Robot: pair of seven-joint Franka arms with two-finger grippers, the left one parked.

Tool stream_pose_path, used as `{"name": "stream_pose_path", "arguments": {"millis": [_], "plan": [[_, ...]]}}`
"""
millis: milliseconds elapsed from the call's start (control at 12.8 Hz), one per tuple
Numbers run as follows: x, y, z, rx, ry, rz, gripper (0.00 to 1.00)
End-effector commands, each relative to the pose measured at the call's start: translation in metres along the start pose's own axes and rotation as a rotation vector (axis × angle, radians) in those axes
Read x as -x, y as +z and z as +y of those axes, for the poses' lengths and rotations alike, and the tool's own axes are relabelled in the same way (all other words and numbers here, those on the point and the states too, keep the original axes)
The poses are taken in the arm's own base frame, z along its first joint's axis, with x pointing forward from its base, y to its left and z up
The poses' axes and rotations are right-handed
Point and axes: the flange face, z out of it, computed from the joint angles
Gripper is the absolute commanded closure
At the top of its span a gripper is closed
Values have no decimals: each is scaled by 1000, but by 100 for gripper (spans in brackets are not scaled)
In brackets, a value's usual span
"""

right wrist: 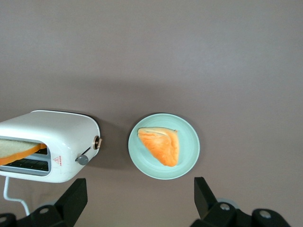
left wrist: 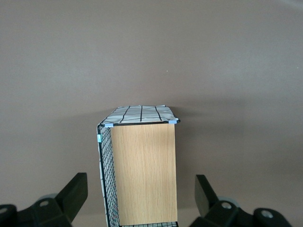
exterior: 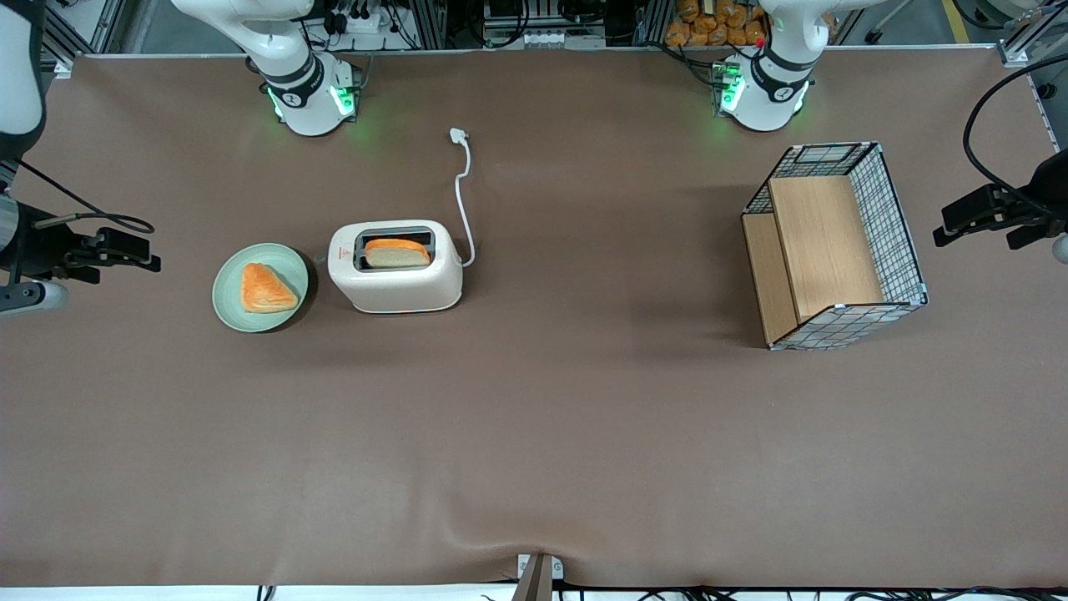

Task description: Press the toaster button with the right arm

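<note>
The right arm's hand (exterior: 125, 249) hangs over the working arm's end of the brown surface (exterior: 534, 434), well apart from the toaster (exterior: 395, 267). Its two black fingers (right wrist: 73, 198) are spread wide, and nothing is between them.

The toaster is cream-white and stands near the middle of the surface, a bit toward the working arm's end. A slice of bread (exterior: 397, 252) sticks up out of one slot. The toaster button (right wrist: 83, 159) — a small grey knob — pokes out of the narrow end that faces the green plate (exterior: 260, 287). Nothing touches it. A round dial (right wrist: 97, 142) sits just below it on the same end.

The plate lies just beside the toaster and holds an orange piece of toast (exterior: 265, 289). The white cord (exterior: 464, 196) runs from the toaster toward the arm bases.

A wire basket (exterior: 834, 244) with wooden boards lies toward the parked arm's end.
</note>
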Motion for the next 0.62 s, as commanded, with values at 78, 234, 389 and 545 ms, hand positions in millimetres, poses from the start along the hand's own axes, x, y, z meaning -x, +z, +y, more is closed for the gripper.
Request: {"name": "stream_pose_path", "arguments": {"millis": [78, 234, 389, 545], "plan": [[7, -23, -2, 49, 16, -25, 0], [10, -55, 1, 122, 10, -7, 0], [10, -65, 2, 140, 16, 13, 0], [11, -68, 1, 144, 18, 13, 0]]}}
